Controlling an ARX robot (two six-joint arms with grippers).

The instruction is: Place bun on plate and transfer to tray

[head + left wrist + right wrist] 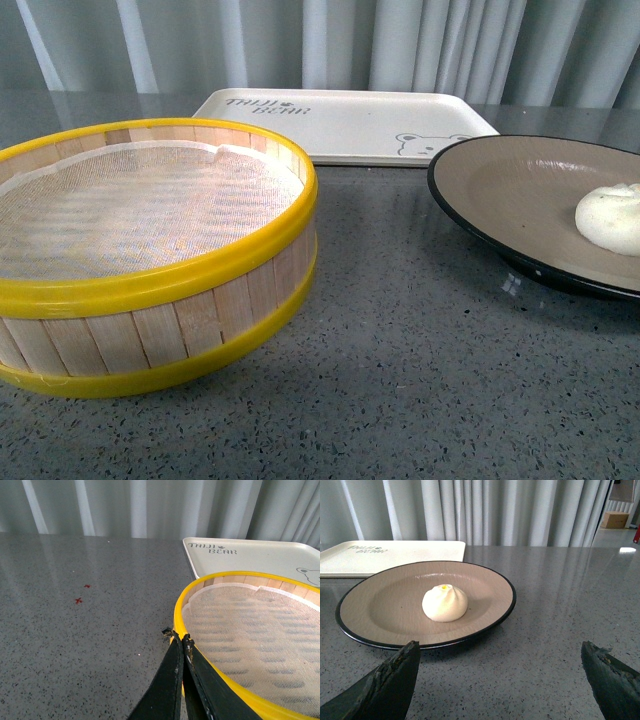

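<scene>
The cream-white bun [610,217] sits on the grey-brown plate [500,185] with a black rim, at the right of the front view. In the right wrist view the bun [445,603] lies near the middle of the plate [380,605]. My right gripper [500,652] is open and empty, a little short of the plate's near rim. The cream tray [340,120] with a bear drawing lies at the back; it also shows in the left wrist view [250,555] and the right wrist view [390,555]. My left gripper [177,637] is shut and empty beside the steamer basket's rim. Neither arm shows in the front view.
A yellow-rimmed wooden steamer basket [150,280] with a white cloth liner stands at the left front, holding nothing. It also shows in the left wrist view [200,587]. The grey speckled table [400,380] lies around it. Curtains hang behind.
</scene>
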